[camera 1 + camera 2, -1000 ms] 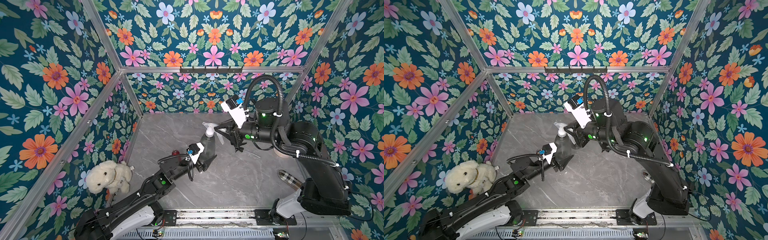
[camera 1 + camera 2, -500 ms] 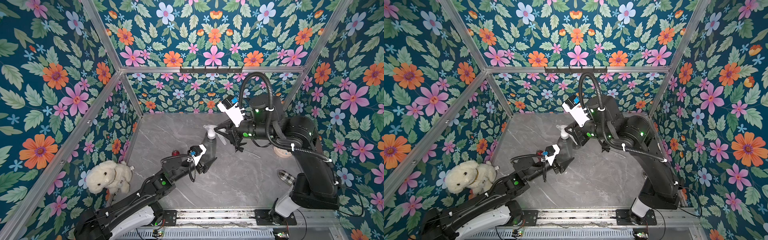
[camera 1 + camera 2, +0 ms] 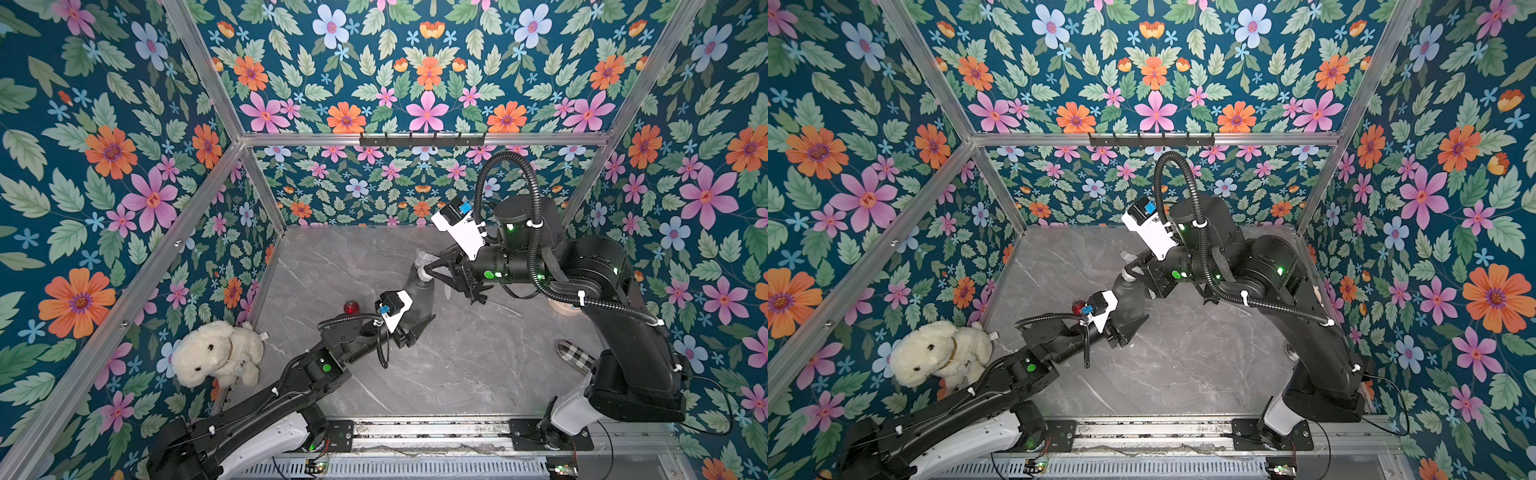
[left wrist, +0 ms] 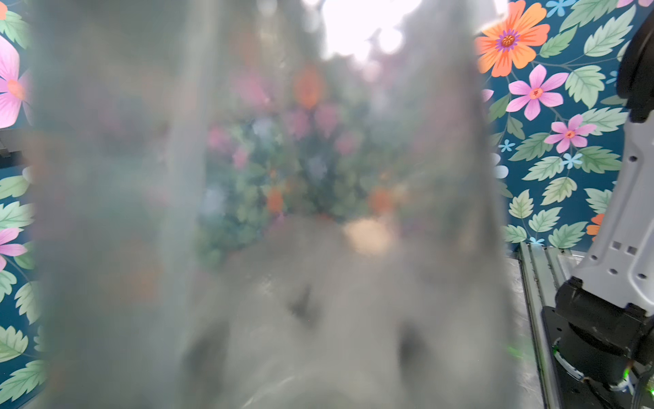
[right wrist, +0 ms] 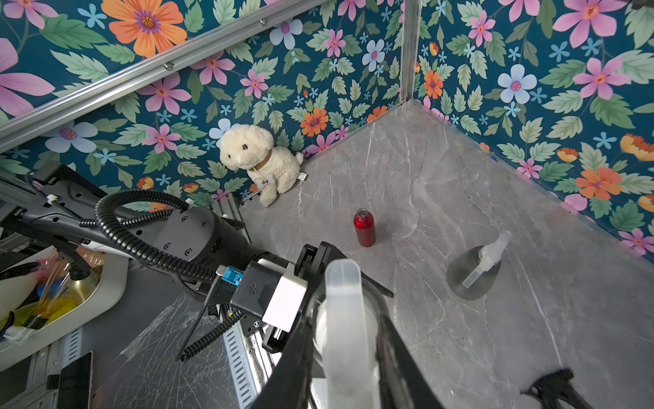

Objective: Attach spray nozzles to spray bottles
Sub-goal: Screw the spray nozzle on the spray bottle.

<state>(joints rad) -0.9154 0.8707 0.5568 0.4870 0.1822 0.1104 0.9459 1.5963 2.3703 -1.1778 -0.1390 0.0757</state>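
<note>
The grey marbled bench (image 3: 457, 374) carries everything. A plush dog (image 3: 216, 353) sits against its left edge, clear of the work.

Near the bench's middle, the left gripper (image 3: 415, 326) clamps the wide lower body of a smoky-grey cone bottle (image 3: 419, 297), likely to keep it upright and stop it from turning. The right gripper (image 3: 432, 268) reaches in at the neck. Its fingers flank the whitish trigger nozzle (image 5: 341, 283) seated there, but I cannot tell whether they pinch it or stand just off it.

A second grey bottle (image 5: 472, 274), nearer the back edge, already wears its whitish nozzle (image 5: 490, 255). The small red bottle (image 5: 364, 226) stands open-necked toward the left edge. Its likely partner, the black nozzle (image 5: 554, 387), lies on the bench well apart.
</note>
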